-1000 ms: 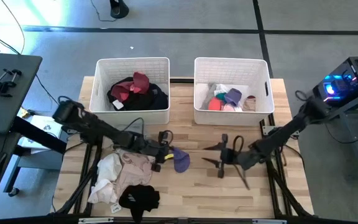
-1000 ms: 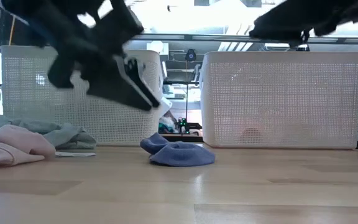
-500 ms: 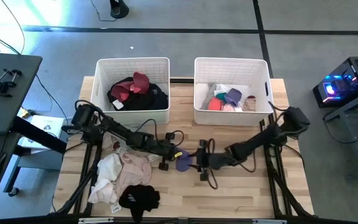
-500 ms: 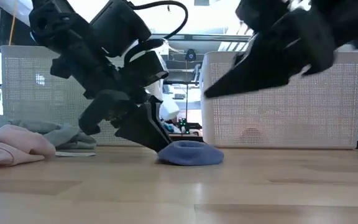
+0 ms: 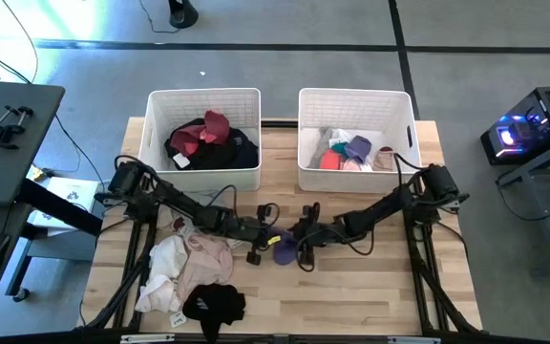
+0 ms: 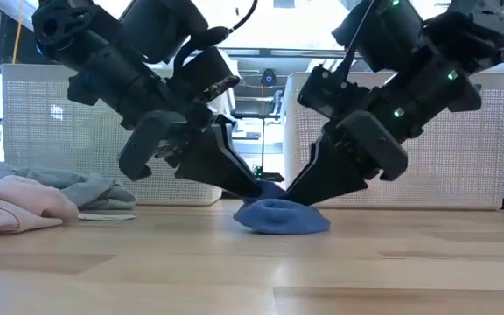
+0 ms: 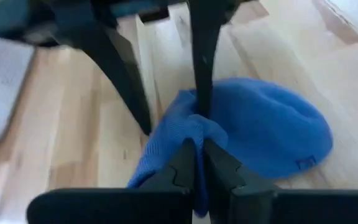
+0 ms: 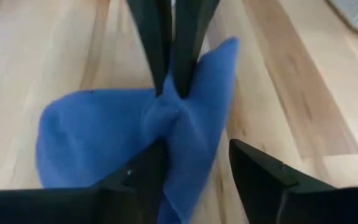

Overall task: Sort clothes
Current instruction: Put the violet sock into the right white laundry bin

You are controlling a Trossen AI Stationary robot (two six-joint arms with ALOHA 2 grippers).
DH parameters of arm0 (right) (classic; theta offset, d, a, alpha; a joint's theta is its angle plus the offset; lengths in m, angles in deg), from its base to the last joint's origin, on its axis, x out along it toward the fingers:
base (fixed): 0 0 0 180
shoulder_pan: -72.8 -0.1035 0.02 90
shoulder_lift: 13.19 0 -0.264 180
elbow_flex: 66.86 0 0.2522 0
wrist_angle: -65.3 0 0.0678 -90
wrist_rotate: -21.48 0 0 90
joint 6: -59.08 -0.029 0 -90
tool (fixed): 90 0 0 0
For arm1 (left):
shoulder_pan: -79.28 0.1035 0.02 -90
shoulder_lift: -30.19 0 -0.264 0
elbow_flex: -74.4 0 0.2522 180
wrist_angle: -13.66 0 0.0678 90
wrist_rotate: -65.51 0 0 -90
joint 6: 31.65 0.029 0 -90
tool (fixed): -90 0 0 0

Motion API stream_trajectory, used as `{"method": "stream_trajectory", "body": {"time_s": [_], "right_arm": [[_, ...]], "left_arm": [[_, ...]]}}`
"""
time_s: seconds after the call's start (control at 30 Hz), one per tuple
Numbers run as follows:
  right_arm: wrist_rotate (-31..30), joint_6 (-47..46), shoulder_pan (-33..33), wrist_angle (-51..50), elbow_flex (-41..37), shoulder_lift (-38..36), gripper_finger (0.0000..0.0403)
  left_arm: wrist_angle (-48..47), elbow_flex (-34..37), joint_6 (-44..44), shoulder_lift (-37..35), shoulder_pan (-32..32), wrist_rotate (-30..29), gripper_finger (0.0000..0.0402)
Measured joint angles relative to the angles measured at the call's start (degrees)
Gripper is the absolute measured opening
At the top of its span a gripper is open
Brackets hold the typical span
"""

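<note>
Clothes still loose lie in a pile (image 5: 194,272) at the table's (image 5: 370,296) left front; one small blue garment (image 6: 280,215) sits mid-table, before the two bins (image 5: 203,129). Your left gripper (image 6: 250,187) is clenched on its raised fold, and your right gripper (image 6: 297,191) straddles the same fold, fingers spread. Expect it light, limp and stretchy: grip bunched cloth, never a flat edge.

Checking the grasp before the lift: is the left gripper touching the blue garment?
Touching. The left wrist view shows the left gripper shut on a fold of the blue garment.
</note>
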Motion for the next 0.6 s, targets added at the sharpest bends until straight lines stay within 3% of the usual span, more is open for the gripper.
{"method": "stream_trajectory", "body": {"time_s": [0.13, 0.3, 0.43, 0.6], "right_arm": [[1.09, -0.33, 0.13, 0.55, 0.00, 0.04, 0.0118], [0.89, -1.62, 0.12, 1.07, 0.00, 0.04, 0.0021], [-3.60, -3.28, -0.75, 0.90, 0.00, -1.22, 0.0016], [-13.12, -4.56, -3.35, -5.76, 0.00, -8.63, 0.0005]], "left_arm": [[1.98, 0.00, 1.67, 0.00, -0.57, -1.85, 0.0007], [3.15, 0.01, 0.40, -1.03, -0.81, -1.63, 0.0017], [-3.77, 0.02, 0.14, -4.94, -0.81, -1.66, 0.0032], [-17.07, 0.00, -4.68, -14.12, -0.87, -4.42, 0.0038]]}}
